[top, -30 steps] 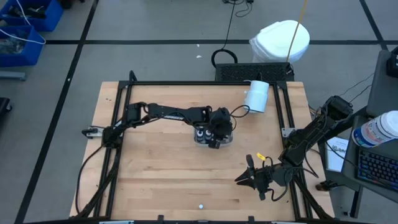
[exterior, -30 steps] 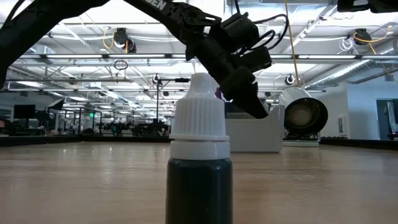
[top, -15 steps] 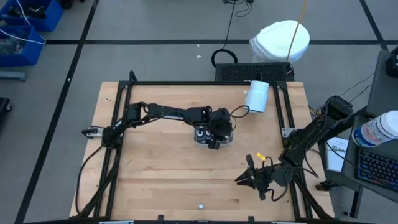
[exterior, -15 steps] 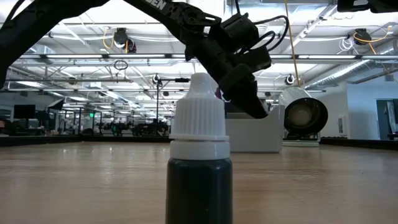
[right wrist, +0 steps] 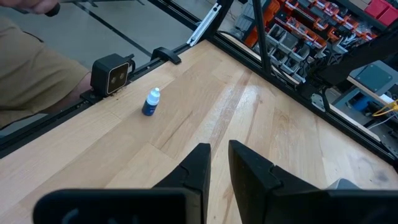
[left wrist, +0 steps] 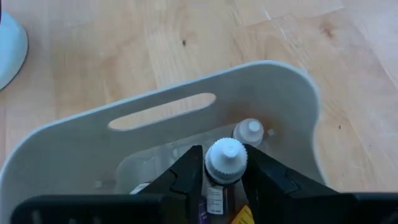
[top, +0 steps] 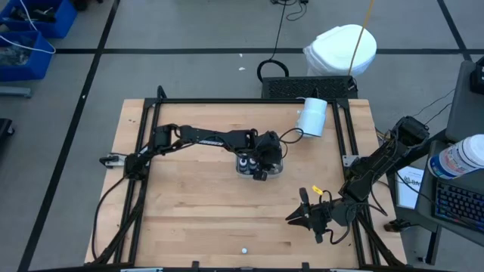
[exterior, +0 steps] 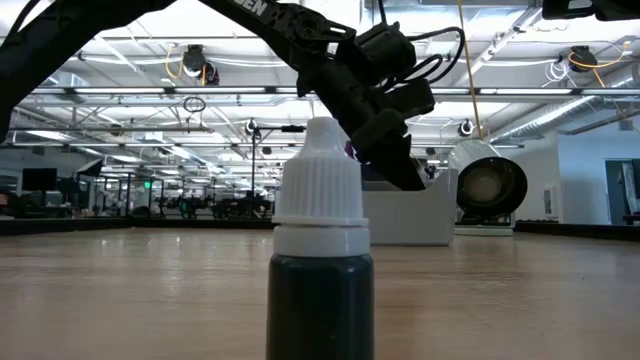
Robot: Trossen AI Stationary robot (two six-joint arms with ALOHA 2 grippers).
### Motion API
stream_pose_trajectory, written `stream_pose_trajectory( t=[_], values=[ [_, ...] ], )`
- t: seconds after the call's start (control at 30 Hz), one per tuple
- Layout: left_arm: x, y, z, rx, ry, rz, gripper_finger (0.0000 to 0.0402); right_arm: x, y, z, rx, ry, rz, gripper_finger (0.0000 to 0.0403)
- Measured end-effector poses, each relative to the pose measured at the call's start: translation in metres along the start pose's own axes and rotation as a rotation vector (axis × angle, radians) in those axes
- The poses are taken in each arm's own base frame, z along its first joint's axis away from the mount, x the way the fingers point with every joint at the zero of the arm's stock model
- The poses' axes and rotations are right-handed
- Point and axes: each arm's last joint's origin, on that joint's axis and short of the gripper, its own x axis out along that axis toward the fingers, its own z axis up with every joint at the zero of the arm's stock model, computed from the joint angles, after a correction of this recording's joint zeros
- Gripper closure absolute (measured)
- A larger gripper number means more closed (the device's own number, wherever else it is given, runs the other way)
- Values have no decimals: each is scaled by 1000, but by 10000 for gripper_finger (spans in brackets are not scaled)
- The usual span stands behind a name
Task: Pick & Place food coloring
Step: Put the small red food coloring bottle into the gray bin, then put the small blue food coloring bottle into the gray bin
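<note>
Near the table's middle stands a grey tray [top: 281, 168], and my left gripper [top: 259, 172] reaches down into it. In the left wrist view its fingers [left wrist: 189, 174] flank a dark food coloring bottle [left wrist: 226, 158] with a white cap. A second bottle's cap [left wrist: 249, 130] shows beside it in the tray [left wrist: 267, 81]. Another food coloring bottle [top: 243, 249] stands alone by the near edge, filling the low view [exterior: 320, 250]. My right gripper [top: 295, 215] hovers at the near right, holding nothing, its fingers only a narrow gap apart [right wrist: 219, 152]. My left gripper has the bottle between its two fingers, which lie against its sides just below the white cap [left wrist: 214, 186]. The fingers slant down into the tray from the table's left. The bottle stands upright in the tray, and its base is hidden by the fingers.
A large white cylinder [top: 311, 117] lies at the far right of the table, behind the tray in the low view [exterior: 487, 185]. A black frame rail [top: 227, 100] runs around the table. A small camera block [right wrist: 112, 73] sits at the near edge beside the lone bottle [right wrist: 151, 102].
</note>
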Motion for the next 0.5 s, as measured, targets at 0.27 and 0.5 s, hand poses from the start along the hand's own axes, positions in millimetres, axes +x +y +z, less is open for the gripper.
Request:
stream_pose_trajectory(
  t=[0.27, 0.5],
  values=[
    [0, 0, 0, -4, 0, -1, 249, 0, 0, 0, 0, 0, 0, 355],
    [-4, -2, 6, 31, -29, 7, 252, 0, 0, 0, 0, 0, 0, 355]
  ],
)
